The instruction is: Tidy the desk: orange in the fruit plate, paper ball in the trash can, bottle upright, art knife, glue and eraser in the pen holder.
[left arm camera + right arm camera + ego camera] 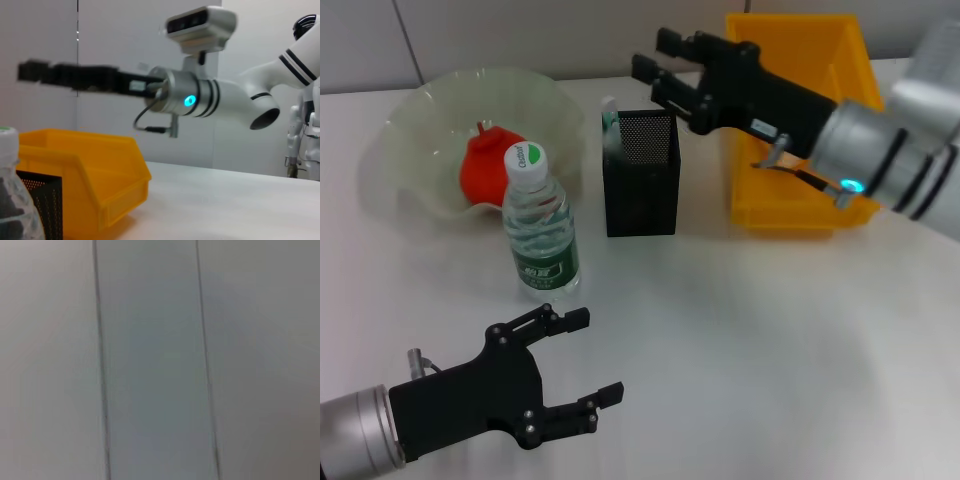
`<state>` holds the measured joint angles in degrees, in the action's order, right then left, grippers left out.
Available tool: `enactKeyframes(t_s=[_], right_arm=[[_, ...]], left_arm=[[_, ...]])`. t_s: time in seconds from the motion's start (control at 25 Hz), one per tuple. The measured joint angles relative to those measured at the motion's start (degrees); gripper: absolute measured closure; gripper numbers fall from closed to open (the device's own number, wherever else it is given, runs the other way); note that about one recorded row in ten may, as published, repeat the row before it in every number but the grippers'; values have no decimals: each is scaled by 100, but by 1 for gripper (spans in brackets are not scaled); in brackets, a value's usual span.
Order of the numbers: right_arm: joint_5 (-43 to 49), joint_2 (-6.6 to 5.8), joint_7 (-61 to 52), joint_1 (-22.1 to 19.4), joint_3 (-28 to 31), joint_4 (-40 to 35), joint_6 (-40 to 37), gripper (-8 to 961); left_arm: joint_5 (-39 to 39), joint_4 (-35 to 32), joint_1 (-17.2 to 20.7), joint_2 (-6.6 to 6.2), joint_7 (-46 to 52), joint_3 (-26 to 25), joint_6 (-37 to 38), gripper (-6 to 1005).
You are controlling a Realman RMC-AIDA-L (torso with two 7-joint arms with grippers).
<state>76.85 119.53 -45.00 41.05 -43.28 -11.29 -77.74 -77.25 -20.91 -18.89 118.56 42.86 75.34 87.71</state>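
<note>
- The orange (485,165) lies inside the fruit plate (415,105), toward its near wall, at the far left of the desk (750,350).
- The bottle (540,225) stands upright with its white cap on top, just in front of the fruit plate's wavy near rim and a little left of the pen holder (641,175); a narrow strip of bare desk separates bottle and holder.
- The pen holder stands upright between the fruit plate and the trash can (800,120); pale items poke above its left rim, too small to identify.
- The trash can sits at the far right, close beside the pen holder with a slim gap between their walls. In the left wrist view the trash can (100,180) shows its thick rim, with the pen holder's mesh (45,205) and the bottle (10,200) in front of it.
- The right gripper (665,65) is raised above the pen holder's far right corner and the trash can's left rim, its fingers spread apart and empty; the left wrist view shows the same right gripper (35,72) well above the trash can.
- The left gripper (590,355) hovers low near the front left edge of the desk, fingers wide open and holding nothing, in front of the bottle with bare desk between.
- A broad bare stretch of desk runs from the middle to the right front.
- The right wrist view shows only a plain grey panelled surface.
</note>
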Motion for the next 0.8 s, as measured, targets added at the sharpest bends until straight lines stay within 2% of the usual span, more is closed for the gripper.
enactKeyframes(t_s=[0.08, 0.12, 0.16, 0.2, 0.24, 0.28, 0.36, 0.44, 0.48, 0.52, 0.56, 0.64, 0.8], right_arm=[[1, -11, -258, -282, -11, -342, -483, 526], [69, -24, -640, -688, -72, -835, -967, 498], [69, -24, -640, -688, -72, -835, -967, 469], [137, -35, -803, -938, -116, -1128, -1231, 441], [374, -43, -921, -1446, -184, -1584, -1711, 413], [374, -43, -921, -1446, -184, -1584, -1711, 382], [675, -46, -922, -1914, -219, -1940, -1987, 320], [1216, -44, -849, -2306, -221, -2144, -2219, 257], [1216, -44, -849, -2306, -221, -2144, -2219, 226], [1734, -38, -705, -2397, -222, -2123, -2367, 195], [1734, -38, -705, -2397, -222, -2123, -2367, 191], [2309, -27, -508, -2382, -224, -1950, -2408, 182], [2606, -39, -432, -2259, -225, -1739, -2321, 174]], left_arm=[[0, 0, 0, 0, 0, 0, 0, 155], [0, 0, 6, 0, -34, -26, 1, 155], [0, 0, 6, 0, -34, -26, 1, 155], [0, 0, 6, 0, -34, -26, 1, 155], [1, -46, 119, -53, -65, -112, 19, 155], [1, -46, 119, -53, -65, -112, 19, 155], [1, -46, 119, -53, -65, -112, 19, 155], [0, -126, 227, -125, -66, -180, 110, 155], [0, -126, 227, -125, -66, -180, 110, 155], [1, -139, 235, -127, -66, -181, 110, 155], [0, -139, 236, -133, -67, -183, 110, 155], [0, -141, 207, -140, -35, -172, 112, 155], [1, -141, 195, -161, -5, -139, 119, 155]])
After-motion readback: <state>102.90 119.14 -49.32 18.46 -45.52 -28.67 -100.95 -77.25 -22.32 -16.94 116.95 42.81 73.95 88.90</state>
